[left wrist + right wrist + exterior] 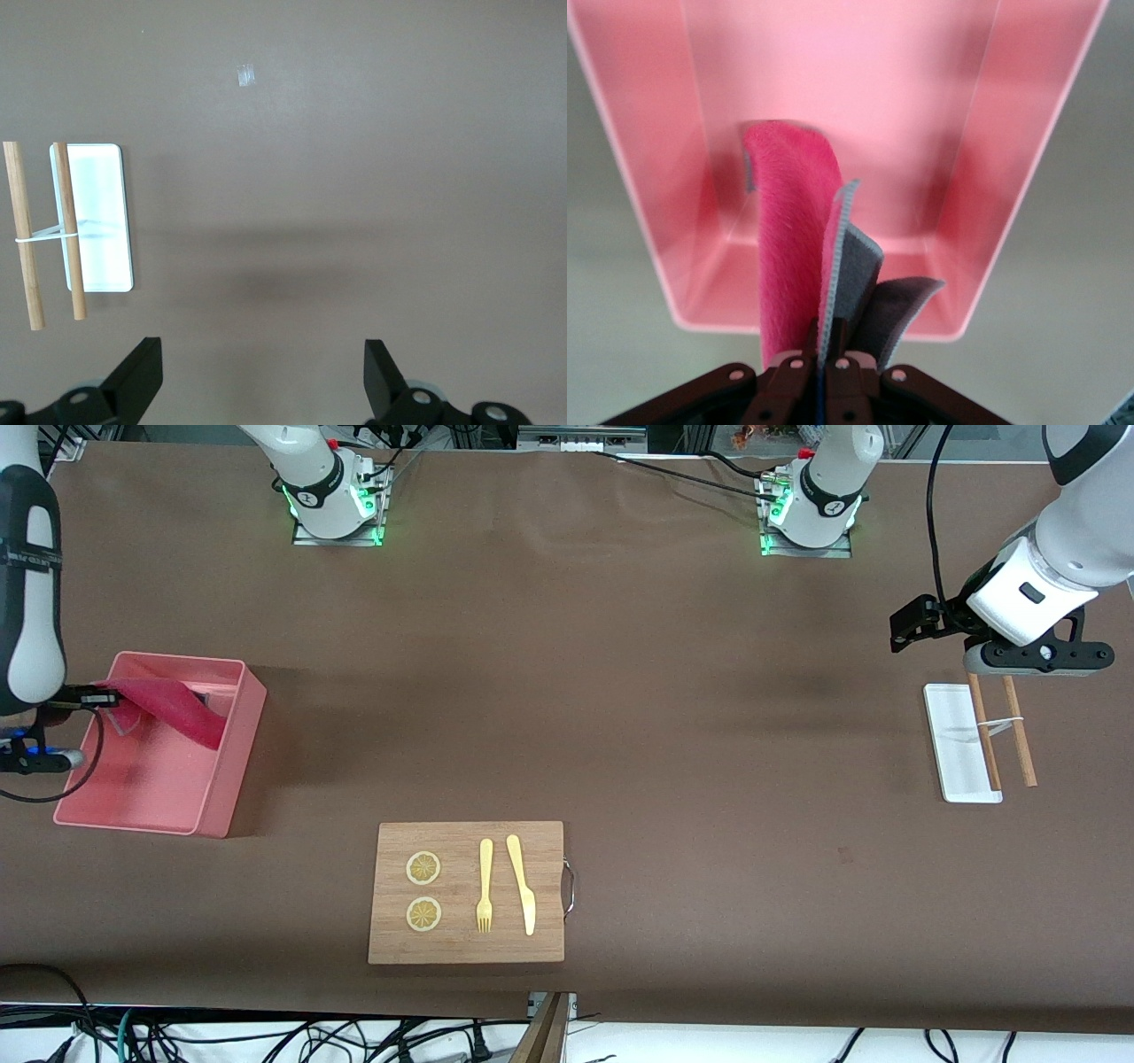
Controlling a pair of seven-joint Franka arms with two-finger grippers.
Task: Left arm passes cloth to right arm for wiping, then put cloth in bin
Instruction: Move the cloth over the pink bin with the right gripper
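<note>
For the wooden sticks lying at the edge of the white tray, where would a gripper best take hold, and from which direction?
Grip the wooden sticks from straight above, near the white band that ties them, judging by the pose. There one rests over the edge of the white tray and the other just beside it, so fingers could close around both. The left gripper hangs open over bare table beside the tray; the right gripper is shut on the cloth over the bin.

The right arm [31,593] reaches down at its own end of the table, its slim black gripper [819,359] pinched tight on the cloth [793,239] over the bin [226,762] (a fold of fabric hangs from between the fingers). The left arm [1054,558] waits above its end of the table, and its gripper [263,376] has the broad black fingers [142,367] spread wide, holding nothing.
</note>
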